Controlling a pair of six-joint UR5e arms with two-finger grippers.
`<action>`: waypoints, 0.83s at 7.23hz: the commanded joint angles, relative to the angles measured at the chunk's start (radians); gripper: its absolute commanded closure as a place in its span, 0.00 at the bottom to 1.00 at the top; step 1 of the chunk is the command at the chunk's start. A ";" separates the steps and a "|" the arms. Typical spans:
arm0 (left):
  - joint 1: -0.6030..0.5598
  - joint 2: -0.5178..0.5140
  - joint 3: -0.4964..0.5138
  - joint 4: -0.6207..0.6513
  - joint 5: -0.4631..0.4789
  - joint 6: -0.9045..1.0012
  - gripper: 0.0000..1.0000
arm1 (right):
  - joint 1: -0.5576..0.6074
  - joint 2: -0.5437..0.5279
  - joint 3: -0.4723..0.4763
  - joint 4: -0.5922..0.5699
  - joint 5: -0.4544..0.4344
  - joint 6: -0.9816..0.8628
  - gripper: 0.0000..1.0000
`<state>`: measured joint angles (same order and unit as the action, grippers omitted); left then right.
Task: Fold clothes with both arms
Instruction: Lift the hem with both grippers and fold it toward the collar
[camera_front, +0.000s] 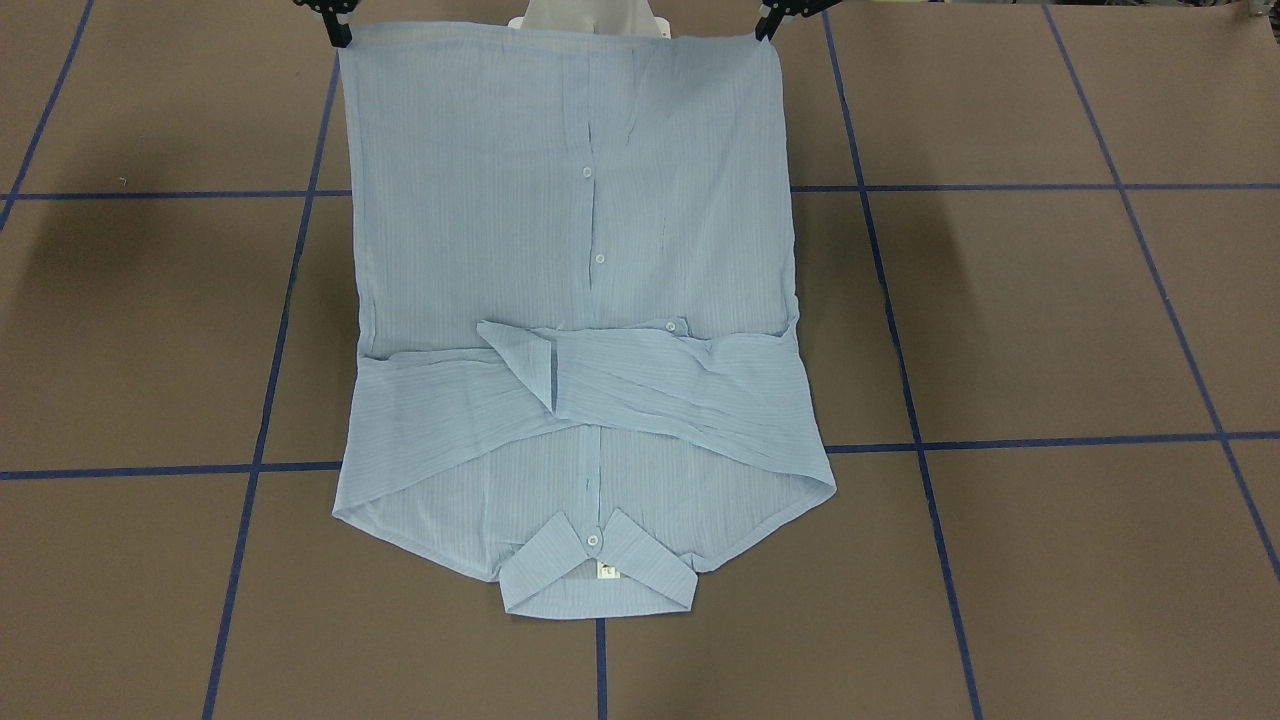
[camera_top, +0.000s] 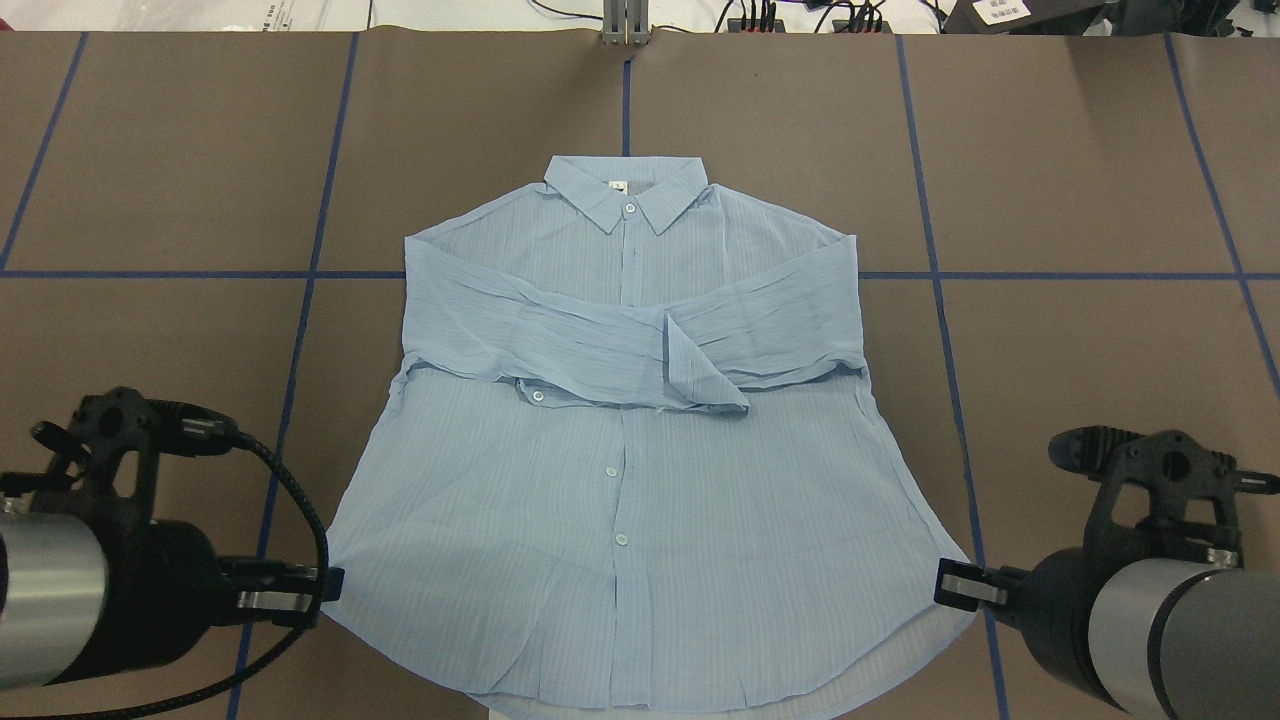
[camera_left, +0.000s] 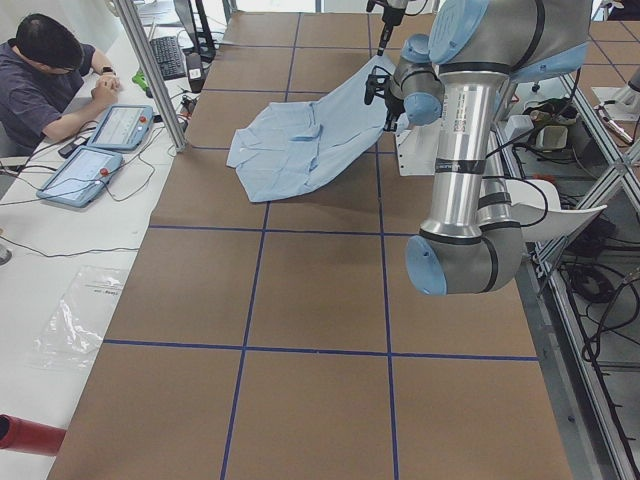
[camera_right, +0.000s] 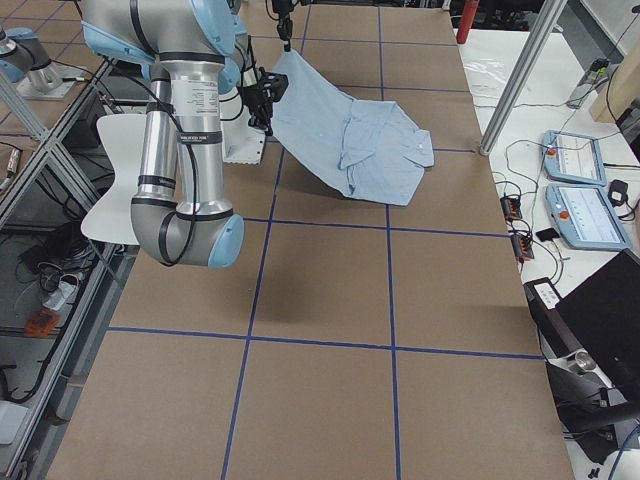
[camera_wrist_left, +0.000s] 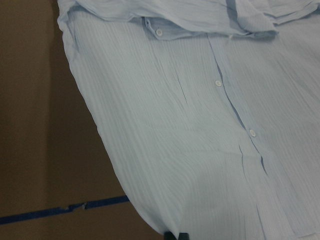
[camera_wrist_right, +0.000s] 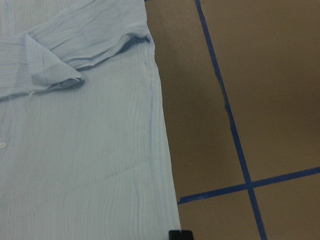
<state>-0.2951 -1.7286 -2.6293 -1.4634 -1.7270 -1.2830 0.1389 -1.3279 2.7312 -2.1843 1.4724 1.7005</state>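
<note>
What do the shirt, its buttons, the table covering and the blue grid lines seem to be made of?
Shirt: thin woven cloth, perhaps cotton or a blend; matte, finely striped, crinkled, layers showing through.
Buttons: probably plastic; pale, smooth, small.
Table covering: matte brown sheet, possibly paper or card.
Blue lines: likely adhesive tape, its edges ragged and nicked in the right wrist view.

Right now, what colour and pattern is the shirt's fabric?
Light blue with fine stripes; the shirt shows this best in the left wrist view.
</note>
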 joint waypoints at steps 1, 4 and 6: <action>-0.068 -0.096 0.047 0.103 -0.036 0.047 1.00 | 0.105 0.156 -0.022 -0.120 0.046 -0.126 1.00; -0.269 -0.210 0.211 0.103 -0.033 0.244 1.00 | 0.342 0.257 -0.120 -0.115 0.121 -0.352 1.00; -0.379 -0.305 0.345 0.097 -0.032 0.325 1.00 | 0.483 0.317 -0.262 0.004 0.144 -0.401 1.00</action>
<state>-0.6057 -1.9800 -2.3636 -1.3619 -1.7600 -1.0068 0.5312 -1.0463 2.5596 -2.2624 1.6006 1.3379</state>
